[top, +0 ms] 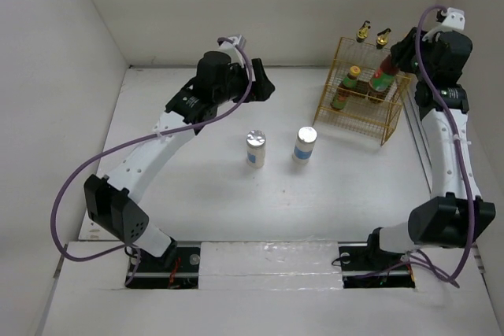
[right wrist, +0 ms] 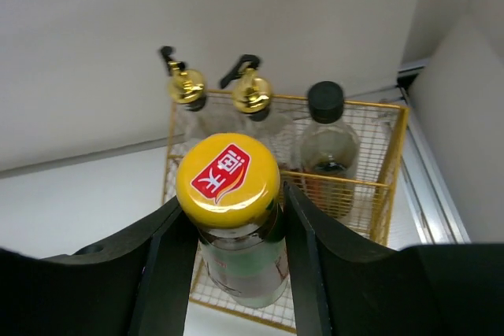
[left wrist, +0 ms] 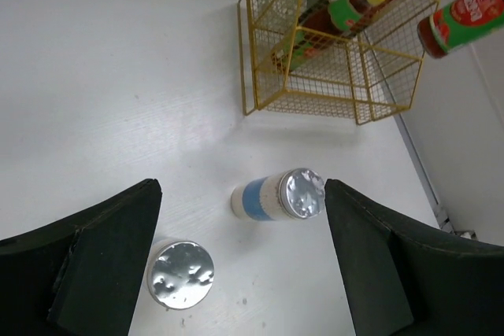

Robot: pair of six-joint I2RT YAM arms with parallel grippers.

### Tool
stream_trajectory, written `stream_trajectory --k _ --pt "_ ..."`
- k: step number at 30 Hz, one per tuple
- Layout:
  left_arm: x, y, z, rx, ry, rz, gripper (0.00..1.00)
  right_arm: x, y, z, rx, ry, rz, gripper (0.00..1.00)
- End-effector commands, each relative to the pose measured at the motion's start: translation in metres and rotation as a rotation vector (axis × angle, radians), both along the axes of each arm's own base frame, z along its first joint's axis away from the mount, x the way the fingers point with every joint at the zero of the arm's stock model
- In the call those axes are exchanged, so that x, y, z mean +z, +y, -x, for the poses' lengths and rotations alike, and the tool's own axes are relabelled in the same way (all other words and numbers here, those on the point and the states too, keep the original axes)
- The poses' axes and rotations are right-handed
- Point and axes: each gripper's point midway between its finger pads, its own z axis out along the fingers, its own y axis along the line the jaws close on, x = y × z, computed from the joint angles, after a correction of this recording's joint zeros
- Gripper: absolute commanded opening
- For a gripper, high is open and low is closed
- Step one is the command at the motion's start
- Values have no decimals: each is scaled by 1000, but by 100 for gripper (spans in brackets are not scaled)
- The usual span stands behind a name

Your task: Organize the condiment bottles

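Racked: one green-labelled, yellow-capped sauce bottle (top: 344, 92), laid in the yellow wire rack (top: 358, 116) at two o'clock.
In hand: second sauce bottle (top: 383, 76), clamped by the right gripper (right wrist: 232, 218) above the rack.
Outstanding: white silver-lidded shaker (top: 256, 149) and twin shaker (top: 305, 144) (mid-table).
Left gripper (left wrist: 236, 257): spread wide, nothing held.

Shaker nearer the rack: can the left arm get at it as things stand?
Probably yes. The left gripper is open, with only bare table between it and that shaker, which stands clear of the other shaker and the wire rack.
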Motion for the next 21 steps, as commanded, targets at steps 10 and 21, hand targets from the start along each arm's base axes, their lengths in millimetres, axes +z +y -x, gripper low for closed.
stream_trajectory --k 10,21 --pt "-20 -13 3 -70 24 -27 81 46 -37 -59 -83 -214 7 7" --pt "-26 -15 -3 -62 38 -40 81 5 -16 -89 -101 -173 56 7"
